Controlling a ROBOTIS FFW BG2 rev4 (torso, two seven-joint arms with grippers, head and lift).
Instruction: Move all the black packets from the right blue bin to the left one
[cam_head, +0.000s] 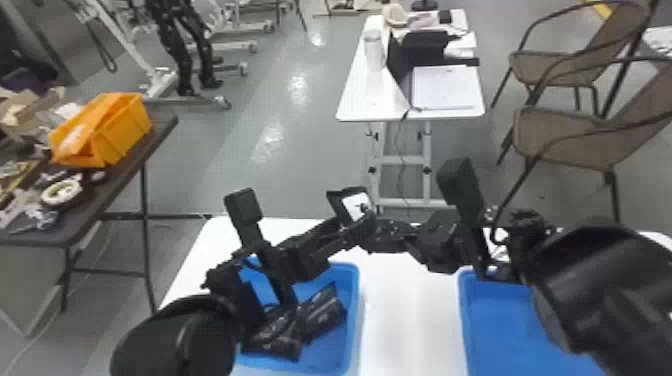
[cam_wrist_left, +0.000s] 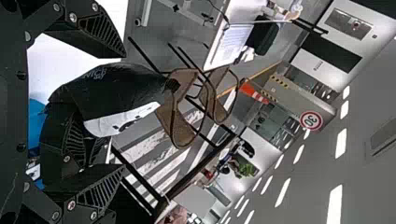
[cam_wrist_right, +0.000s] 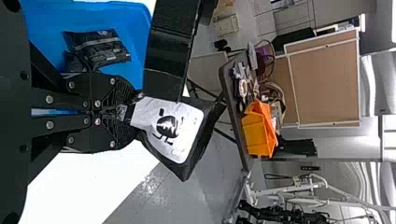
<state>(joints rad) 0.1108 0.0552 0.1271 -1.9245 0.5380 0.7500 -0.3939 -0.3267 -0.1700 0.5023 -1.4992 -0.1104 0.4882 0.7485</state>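
Facing the black right gripper (cam_head: 376, 234) pinching a black-and-white pouch-like packet (cam_wrist_right: 169, 128), the black left gripper (cam_head: 350, 230) spreads its fingers wide; the packet's pinched edge is hidden.

Robotics lab: wheeled stand (cam_head: 161, 82), robot legs (cam_head: 181, 55)
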